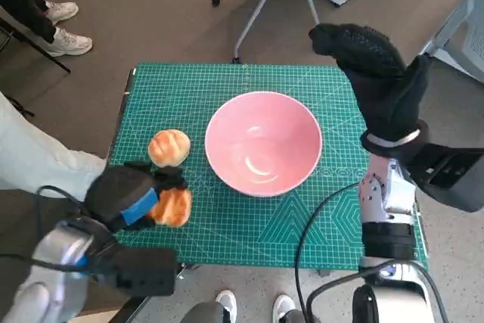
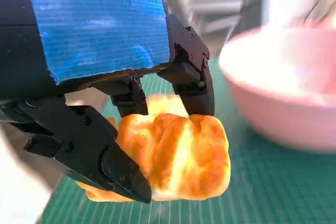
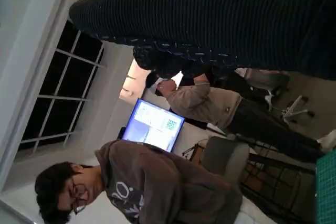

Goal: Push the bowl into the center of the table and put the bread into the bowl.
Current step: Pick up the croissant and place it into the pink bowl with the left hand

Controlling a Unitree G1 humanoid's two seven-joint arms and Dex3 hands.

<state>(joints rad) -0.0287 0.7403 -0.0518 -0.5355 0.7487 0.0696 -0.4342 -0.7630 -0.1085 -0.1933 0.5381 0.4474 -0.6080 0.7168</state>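
- Bowl [image 1: 263, 143]: we find the pink bowl upright on the green cutting mat [image 1: 302, 240], roughly at the table's middle; we judge the pushing step done or nearly so.
- Bread: we note two pieces, both on the robot's-left side of the bowl. The gripped bread [image 1: 173, 206] sits near the bowl's rim; the second bread [image 1: 169, 147] lies on the mat just beside the bowl, a little further from the robot.
- Left hand [image 1: 132, 194]: the black fingers [image 2: 191, 85] close round the gripped bread from both sides, as the left wrist view shows plainly. We cannot tell whether the bread is off the mat.
- Right hand [image 1: 374, 73]: it is raised beyond the bowl's far right side, touching nothing; whether its gloved fingers are spread or curled we cannot tell.
- Risk, grip: the bread looks soft and bulges past the fingers; a squeeze may crush it, a loose hold may drop it short of the bowl.
- Risk, transfer: a low carry could knock the rim and shove the bowl off centre.
- Risk, bystanders: people sit close to the table.
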